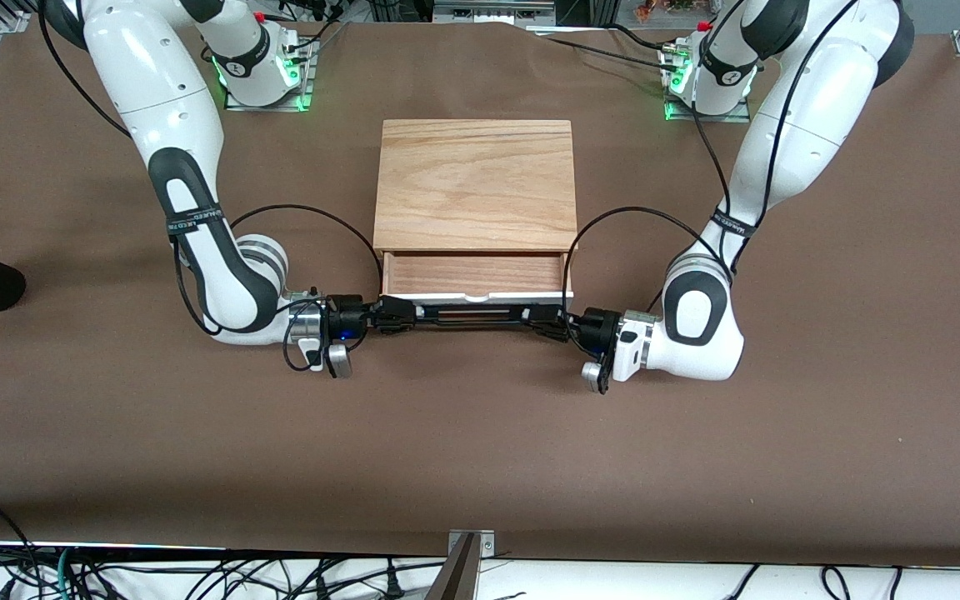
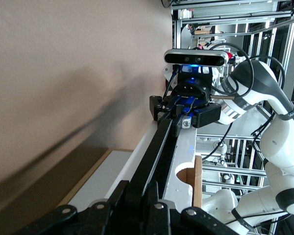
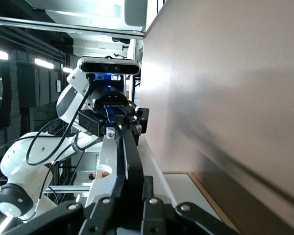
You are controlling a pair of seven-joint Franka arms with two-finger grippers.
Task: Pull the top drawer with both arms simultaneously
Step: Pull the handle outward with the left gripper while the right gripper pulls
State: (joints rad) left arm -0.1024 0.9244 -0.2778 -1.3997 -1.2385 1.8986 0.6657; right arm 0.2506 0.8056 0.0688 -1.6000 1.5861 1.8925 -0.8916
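We are mid-pull: the top drawer (image 1: pixel 477 283) stands partly out of the wooden cabinet (image 1: pixel 475 183) at the middle of the table (image 1: pixel 480 450), its reddish-tan tray showing in a strip under the cabinet's pale top slab and its white front panel facing the front camera. Our right gripper (image 1: pixel 403 317) has its fingers clamped shut on the black wire handle (image 1: pixel 472 315) at the end toward the right arm's side of the table. Our left gripper (image 1: pixel 542 318) is closed just as tightly on the handle's other end. Both forearms lie low and level over the table, wrists turned inward toward each other along the bar. The wrist views look down the length of the handle, each showing the other gripper (image 2: pixel 186 105) (image 3: pixel 118 117) pinched on it, with the notch in the panel's top edge (image 2: pixel 183 171) beside the bar.

We judge the drawer roughly a third open. The next move calls for both arms drawing back together toward the front camera, at equal pace and in one straight line, so the tray does not skew and bind in its runners. Grips should hold firm throughout.
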